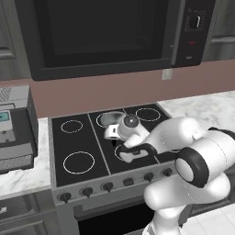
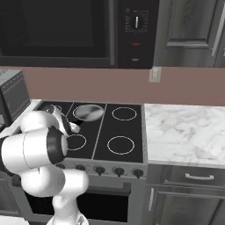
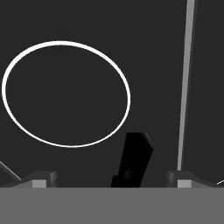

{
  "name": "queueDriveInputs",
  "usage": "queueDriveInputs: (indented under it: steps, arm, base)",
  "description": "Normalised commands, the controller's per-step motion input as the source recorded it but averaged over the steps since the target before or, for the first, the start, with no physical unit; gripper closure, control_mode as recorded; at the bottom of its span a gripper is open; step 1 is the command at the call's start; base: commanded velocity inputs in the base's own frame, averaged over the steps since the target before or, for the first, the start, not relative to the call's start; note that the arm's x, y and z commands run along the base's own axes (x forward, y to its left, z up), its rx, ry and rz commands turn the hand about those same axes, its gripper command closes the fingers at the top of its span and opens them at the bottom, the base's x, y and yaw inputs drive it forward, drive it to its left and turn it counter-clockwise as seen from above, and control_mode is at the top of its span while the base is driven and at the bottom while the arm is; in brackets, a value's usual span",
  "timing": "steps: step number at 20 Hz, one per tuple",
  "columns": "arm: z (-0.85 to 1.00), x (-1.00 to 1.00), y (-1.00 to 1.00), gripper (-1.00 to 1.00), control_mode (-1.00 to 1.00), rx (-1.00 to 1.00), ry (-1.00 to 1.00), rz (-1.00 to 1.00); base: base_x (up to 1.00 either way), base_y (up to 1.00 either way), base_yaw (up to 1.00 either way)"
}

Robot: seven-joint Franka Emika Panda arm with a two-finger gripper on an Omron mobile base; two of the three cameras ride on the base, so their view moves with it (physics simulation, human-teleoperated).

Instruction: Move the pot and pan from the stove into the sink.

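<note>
Black glass stove [image 2: 127, 132] before us: round shiny silver pan [image 2: 88, 112] at eleven o'clock, end effector [image 3: 112, 181] spread apart above its dark handle [image 3: 131, 159]. We'd judge it rigid, slippery; grip that handle.

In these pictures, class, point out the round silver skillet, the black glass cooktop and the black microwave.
Round silver skillet [image 2: 88, 112], right base view, bowl.
Black glass cooktop [image 2: 127, 132], right base view, bare glass.
Black microwave [image 1: 101, 32], left base view, door.
</note>
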Motion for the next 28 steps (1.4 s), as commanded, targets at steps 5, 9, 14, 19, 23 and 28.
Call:
queueDriveInputs:
  steps: [5,9,14,19,23,28]
  arm:
    - [-0.08,0.16,0.13,-1.0,-1.0,0.0,-0.02,-0.03]
    - [-0.02,0.05,0.03,-1.0,-1.0,0.0,0.0,0.0]
    - [-0.1,0.15,0.06,-1.0,-1.0,0.0,0.0,0.0]
    - [-0.17,0.25,0.12,-1.0,-1.0,0.0,0.0,-0.01]
    - [-0.21,0.26,0.12,-1.0,-1.0,-0.01,0.0,-0.01]
    - [-0.33,0.11,0.01,-1.0,-1.0,0.0,-0.01,0.0]
  base:
    - [0.0,0.0,0.0]
    - [0.0,0.0,0.0]
    - [0.0,0.0,0.0]
    - [0.0,0.0,0.0]
    - [0.0,0.0,0.0]
    - [0.0,0.0,0.0]
